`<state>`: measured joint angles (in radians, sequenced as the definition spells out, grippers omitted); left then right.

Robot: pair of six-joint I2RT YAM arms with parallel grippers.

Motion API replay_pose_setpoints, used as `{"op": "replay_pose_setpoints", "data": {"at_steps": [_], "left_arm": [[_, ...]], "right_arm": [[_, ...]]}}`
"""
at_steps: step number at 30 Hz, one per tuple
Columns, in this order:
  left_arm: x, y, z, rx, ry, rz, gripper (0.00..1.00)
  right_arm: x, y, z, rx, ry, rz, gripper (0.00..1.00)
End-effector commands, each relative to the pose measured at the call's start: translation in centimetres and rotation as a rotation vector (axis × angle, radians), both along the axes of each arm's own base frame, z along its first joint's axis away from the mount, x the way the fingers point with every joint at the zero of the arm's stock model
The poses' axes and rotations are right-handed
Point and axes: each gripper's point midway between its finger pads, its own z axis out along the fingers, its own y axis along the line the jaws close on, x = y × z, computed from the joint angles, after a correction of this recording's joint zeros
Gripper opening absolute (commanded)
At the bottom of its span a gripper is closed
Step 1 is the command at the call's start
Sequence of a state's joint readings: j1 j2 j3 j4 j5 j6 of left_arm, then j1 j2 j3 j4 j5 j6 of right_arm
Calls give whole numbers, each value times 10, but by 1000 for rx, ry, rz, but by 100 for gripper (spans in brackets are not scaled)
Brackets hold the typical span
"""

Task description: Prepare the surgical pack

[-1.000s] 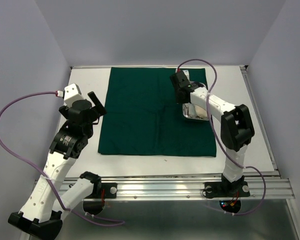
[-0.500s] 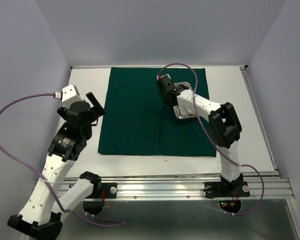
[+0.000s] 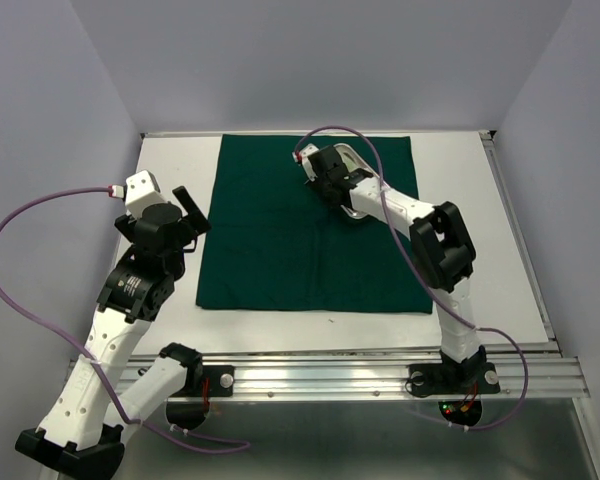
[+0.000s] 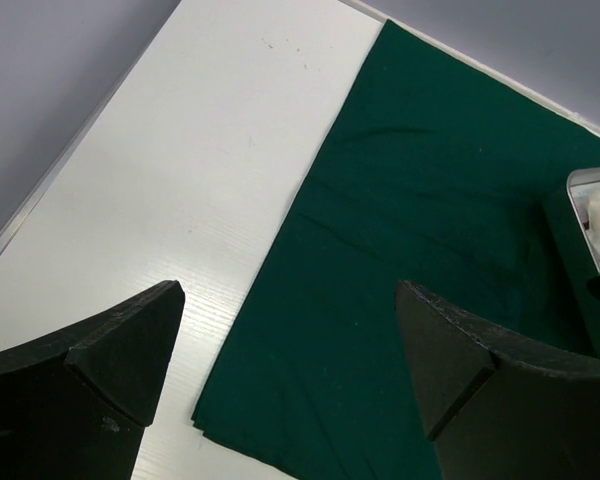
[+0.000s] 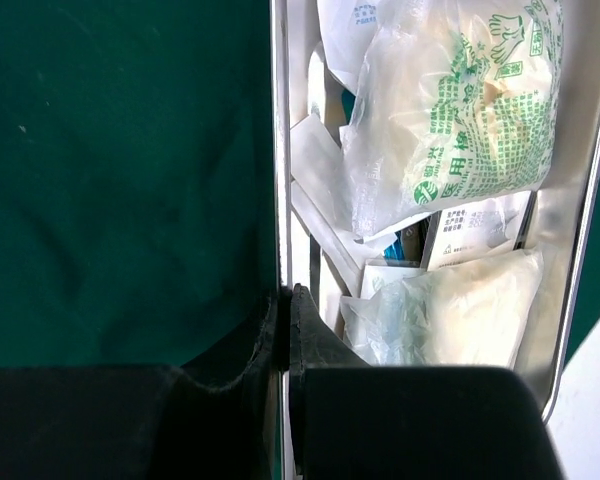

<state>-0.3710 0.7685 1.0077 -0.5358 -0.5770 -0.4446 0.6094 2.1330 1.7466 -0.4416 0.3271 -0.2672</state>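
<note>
The surgical pack's dark green drape lies flat on the white table. On its upper-middle part sits the small steel tray, holding white gauze packets printed in green. My right gripper is shut on the tray's left rim, one finger inside the wall and one outside. The left gripper hangs open above the drape's left edge with nothing between its fingers. In the left wrist view the tray shows at the right edge.
Bare white table lies left of the drape, and more to its right. A raised metal rail borders the table's right side. A purple cable loops over the right arm.
The right gripper has dragged the tray left and toward the far edge of the drape, from the right-middle to the upper-middle area. The left arm has barely moved.
</note>
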Motion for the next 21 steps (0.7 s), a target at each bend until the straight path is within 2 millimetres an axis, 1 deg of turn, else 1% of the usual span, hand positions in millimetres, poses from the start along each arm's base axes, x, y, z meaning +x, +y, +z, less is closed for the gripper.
{"op": "replay_pose_setpoints", "data": {"at_steps": [1, 2, 3, 4, 5, 6, 9, 13, 15, 16, 17, 18, 20, 21], "left_arm": [[-2, 8, 10, 12, -31, 31, 99], [-2, 8, 10, 14, -31, 30, 99], [-2, 9, 11, 14, -31, 33, 99], [-1, 9, 10, 15, -30, 33, 99], [-2, 8, 11, 14, -31, 32, 99], [-2, 8, 11, 14, -31, 32, 99], [-1, 8, 9, 13, -26, 31, 99], [-1, 8, 10, 11, -29, 32, 99], [-1, 8, 9, 9, -28, 32, 99], [-1, 7, 8, 8, -27, 30, 99], [-1, 7, 7, 7, -26, 29, 99], [-1, 7, 7, 6, -25, 31, 99], [-1, 7, 6, 7, -22, 30, 99], [-1, 6, 6, 5, -22, 30, 99]], "right_arm": [[39, 23, 51, 57, -185, 46, 1], [39, 24, 48, 57, -181, 44, 1], [40, 25, 41, 55, -170, 38, 1], [42, 26, 41, 58, -171, 36, 1], [40, 31, 36, 64, -165, 37, 1], [41, 32, 30, 62, -158, 29, 1], [42, 31, 24, 62, -147, 5, 1], [42, 28, 21, 57, -146, -15, 1], [43, 29, 24, 76, -149, -30, 1], [42, 29, 25, 83, -147, -36, 6], [42, 29, 26, 95, -142, -48, 46], [41, 32, 29, 109, -140, -41, 57], [41, 34, 39, 133, -151, -42, 70], [43, 34, 45, 138, -165, -48, 72]]}}
